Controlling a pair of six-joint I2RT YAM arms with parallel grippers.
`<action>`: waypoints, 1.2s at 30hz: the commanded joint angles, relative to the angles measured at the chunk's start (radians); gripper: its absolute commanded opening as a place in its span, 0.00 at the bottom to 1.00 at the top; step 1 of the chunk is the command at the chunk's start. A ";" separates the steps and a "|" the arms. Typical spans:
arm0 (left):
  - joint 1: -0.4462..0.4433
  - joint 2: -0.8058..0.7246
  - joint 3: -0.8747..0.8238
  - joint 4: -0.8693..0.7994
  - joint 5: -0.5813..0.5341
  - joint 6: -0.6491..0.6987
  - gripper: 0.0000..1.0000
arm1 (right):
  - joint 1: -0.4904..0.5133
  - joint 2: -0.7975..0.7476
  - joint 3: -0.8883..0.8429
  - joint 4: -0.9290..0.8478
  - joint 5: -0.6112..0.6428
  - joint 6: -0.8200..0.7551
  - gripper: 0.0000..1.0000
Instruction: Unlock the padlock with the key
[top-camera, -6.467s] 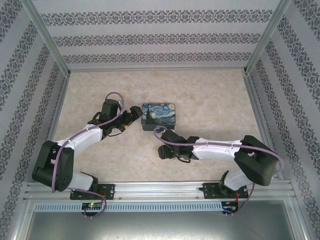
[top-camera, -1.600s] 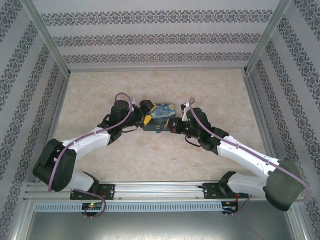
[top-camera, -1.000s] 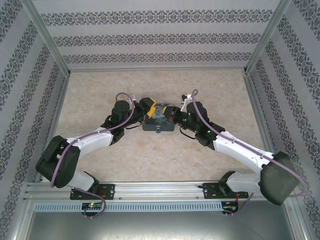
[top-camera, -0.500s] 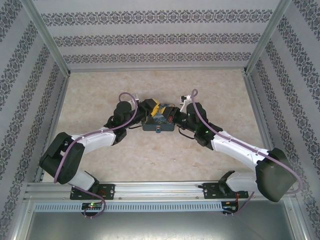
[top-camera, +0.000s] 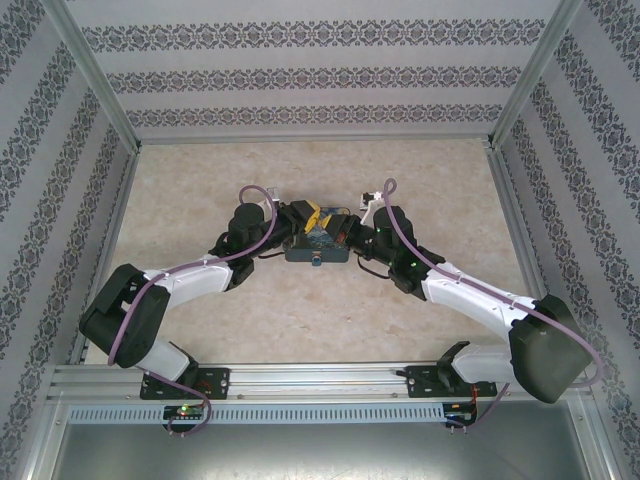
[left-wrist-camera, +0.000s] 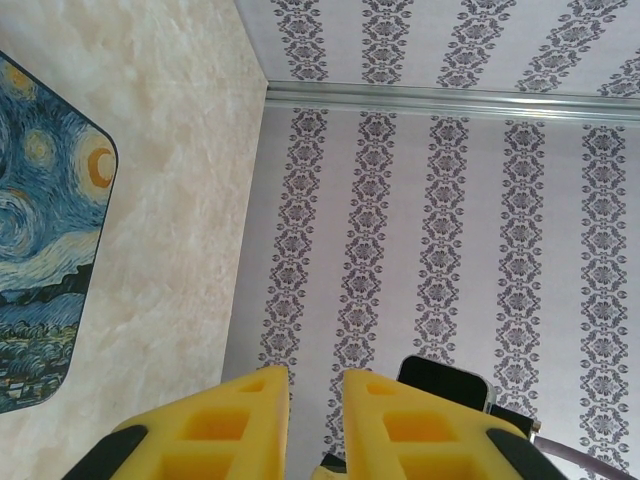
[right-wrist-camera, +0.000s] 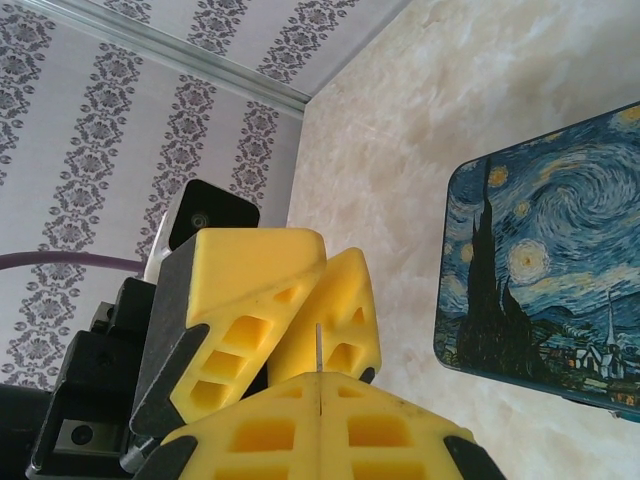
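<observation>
The right tool (right-wrist-camera: 317, 385) is clamped on a thin sliver, seemingly the key (right-wrist-camera: 317, 345). The left tool (left-wrist-camera: 316, 378) is held narrowly apart just beside it. The padlock (top-camera: 316, 259) is seen at the tin's (right-wrist-camera: 540, 290) near wall. The key could be knocked askew by contact between the tools.

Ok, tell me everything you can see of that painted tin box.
The tin box is a flat rectangle with rounded corners, metal by its look, its lid painted with blue swirls, yellow stars, a dark cypress and a village. It lies flat, lid shut, on the marbled table. From above, the left pincer and right pincer hang over its far part; contact can't be told.
</observation>
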 joint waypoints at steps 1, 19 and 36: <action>-0.011 -0.002 0.004 0.055 0.012 0.025 0.19 | -0.011 0.004 -0.010 0.040 -0.015 0.004 0.00; -0.020 -0.003 0.003 0.053 0.008 0.032 0.13 | -0.013 0.017 -0.011 0.054 -0.021 0.013 0.00; -0.016 -0.045 0.065 -0.145 -0.001 0.269 0.00 | -0.083 -0.072 -0.096 -0.006 -0.031 -0.015 0.62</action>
